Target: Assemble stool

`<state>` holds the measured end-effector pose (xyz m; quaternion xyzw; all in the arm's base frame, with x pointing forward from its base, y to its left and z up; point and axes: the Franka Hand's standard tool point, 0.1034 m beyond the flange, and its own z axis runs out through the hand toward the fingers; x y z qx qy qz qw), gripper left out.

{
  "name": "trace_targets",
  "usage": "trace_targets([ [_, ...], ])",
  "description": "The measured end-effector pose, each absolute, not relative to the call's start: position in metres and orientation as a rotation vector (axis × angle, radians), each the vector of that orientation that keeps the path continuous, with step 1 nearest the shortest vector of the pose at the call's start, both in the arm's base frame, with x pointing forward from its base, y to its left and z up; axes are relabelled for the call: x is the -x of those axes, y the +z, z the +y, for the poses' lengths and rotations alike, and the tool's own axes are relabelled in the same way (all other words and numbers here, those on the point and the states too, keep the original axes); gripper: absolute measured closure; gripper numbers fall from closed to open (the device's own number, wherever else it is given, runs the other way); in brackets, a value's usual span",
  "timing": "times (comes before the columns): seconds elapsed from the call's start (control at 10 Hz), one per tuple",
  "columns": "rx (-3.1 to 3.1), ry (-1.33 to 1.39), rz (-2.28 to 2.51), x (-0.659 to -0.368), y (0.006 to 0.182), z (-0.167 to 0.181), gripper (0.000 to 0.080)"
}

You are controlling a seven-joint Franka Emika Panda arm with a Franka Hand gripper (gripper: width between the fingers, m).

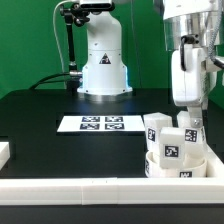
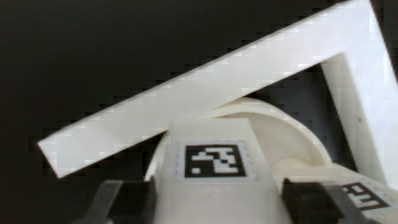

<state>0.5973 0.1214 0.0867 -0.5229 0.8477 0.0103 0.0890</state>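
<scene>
The white round seat (image 1: 176, 167) lies in the front corner at the exterior view's right, pushed against the border rails. Three white block legs stand on it: one at the back (image 1: 156, 125), one in the middle with a tag (image 1: 171, 148), and one on the right (image 1: 192, 136). My gripper (image 1: 191, 122) comes down over the right leg. In the wrist view my gripper (image 2: 217, 203) has its jaws on either side of a white tagged leg (image 2: 217, 160) that fills the gap. The seat's curved rim (image 2: 281, 118) shows beyond it.
The marker board (image 1: 100, 124) lies mid-table in front of the robot base (image 1: 103, 65). White border rails run along the front (image 1: 80, 187) and meet in a corner by the seat, seen in the wrist view (image 2: 196, 100). A small white block (image 1: 3, 152) sits at the exterior view's left edge.
</scene>
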Motion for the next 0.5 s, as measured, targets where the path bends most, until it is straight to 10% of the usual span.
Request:
trace_targets([
  [0.5, 1.676, 0.022, 2.424, -0.5994, 0.0923, 0.1225, 0.0166],
])
